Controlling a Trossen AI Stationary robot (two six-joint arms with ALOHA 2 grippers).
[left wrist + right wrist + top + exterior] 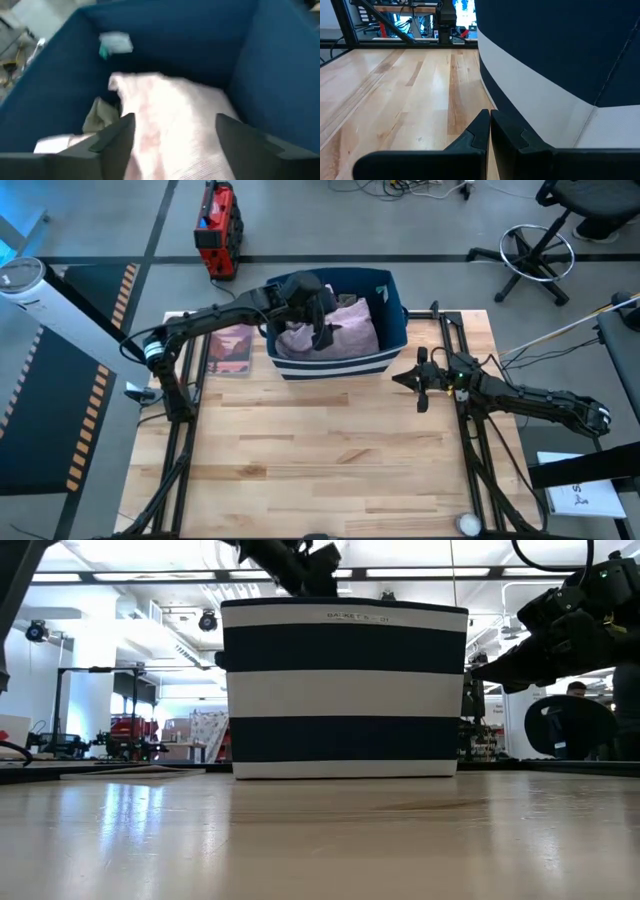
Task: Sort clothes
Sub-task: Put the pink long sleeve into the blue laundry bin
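A navy bin with white stripes (pixel 398 320) stands at the table's far middle; it also shows in the low view (pixel 345 690). Clothes lie inside it, with a large pale pink garment (pixel 180 115) on top and a khaki-grey piece (pixel 100 116) beside it. The other clothes are hidden or out of view. My left gripper (pixel 322 328) reaches into the bin from above, and its fingers are open (pixel 175 135) over the pale pink garment. My right gripper (pixel 415 382) is shut (pixel 490 131) and empty, low over the table just right of the bin. My left gripper's open fingers (pixel 120 135) stand on either side of a stretch of the pale pink garment, pointing down into the bin. I cannot tell whether they touch the cloth.
A flat pink-covered book (pixel 232 350) lies on the table left of the bin. The bin's striped outer wall (pixel 560 65) is close beside my right gripper. Bare wooden tabletop (pixel 320 450) spreads across the near half. A red device (pixel 216 230) and an office chair (pixel 535 255) stand on the floor beyond.
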